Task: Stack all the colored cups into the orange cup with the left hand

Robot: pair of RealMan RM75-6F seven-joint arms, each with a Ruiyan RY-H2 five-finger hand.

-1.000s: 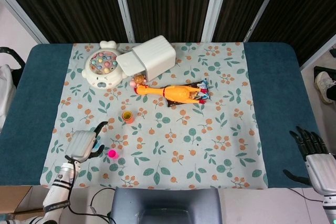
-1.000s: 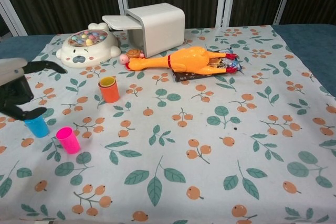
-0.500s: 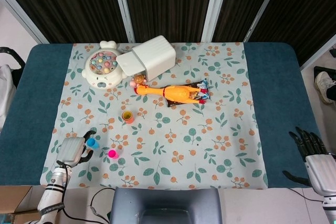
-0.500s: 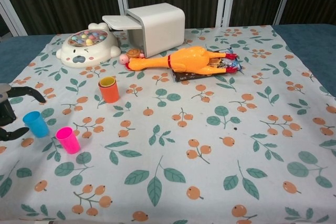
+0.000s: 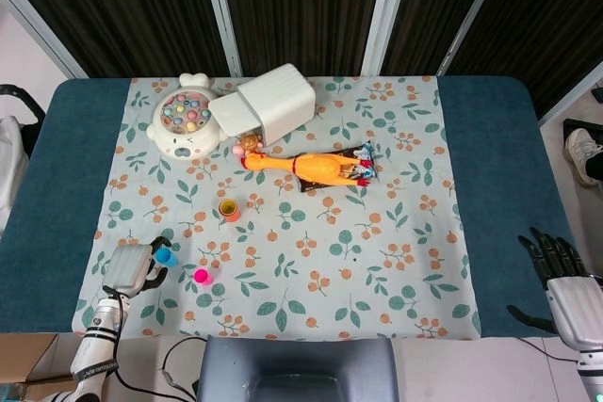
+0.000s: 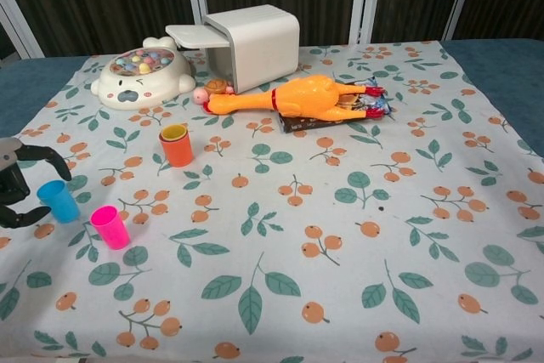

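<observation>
Chest view: I am seeing my left hand (image 6: 17,183) curling spread fingers around the blue cup (image 6: 59,201) at the near left, not clearly gripping. Pink cup (image 6: 110,226) is standing beside; orange cup (image 6: 178,145) farther back. Right hand (image 5: 556,275) is hanging open.

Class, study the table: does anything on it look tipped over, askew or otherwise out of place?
Yes. The white bin at the back lies on its side, lid hanging open toward the animal-shaped toy. The rubber chicken sprawls across a dark packet. The orange cup, blue cup and pink cup stand upright.
</observation>
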